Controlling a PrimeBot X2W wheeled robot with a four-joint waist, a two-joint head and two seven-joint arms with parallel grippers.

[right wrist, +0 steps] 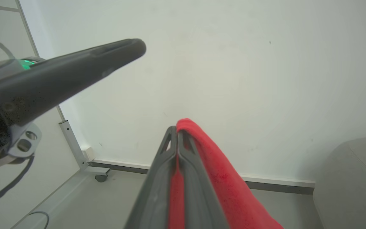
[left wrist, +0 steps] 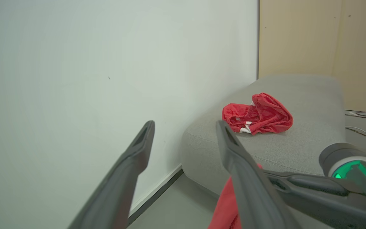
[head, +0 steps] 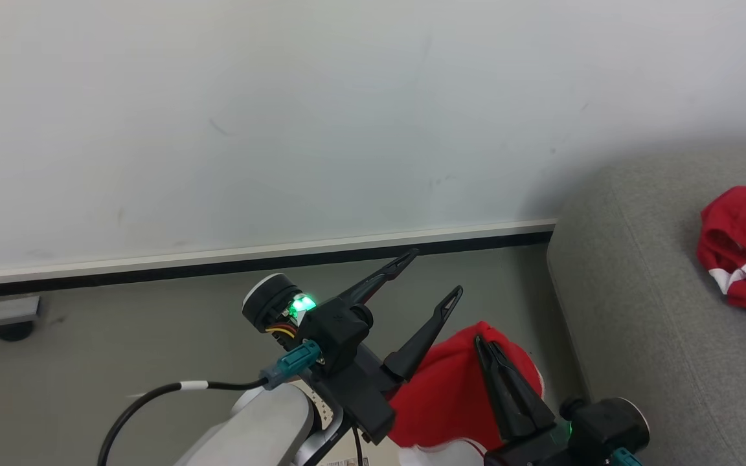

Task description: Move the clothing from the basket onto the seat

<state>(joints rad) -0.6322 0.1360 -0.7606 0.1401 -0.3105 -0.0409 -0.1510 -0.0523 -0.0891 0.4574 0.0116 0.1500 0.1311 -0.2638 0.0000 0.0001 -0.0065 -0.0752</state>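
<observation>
A red garment is pinched between the closed fingers of the right gripper and held above the floor. The seat lies to its right, nearer that arm, with another garment already on it. The left gripper is spread wide and empty.

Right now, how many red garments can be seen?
2. One red garment lies crumpled on the grey sofa; a second garment hangs pinched in the right gripper, near the sofa's end. Others may be hidden lower down.
</observation>
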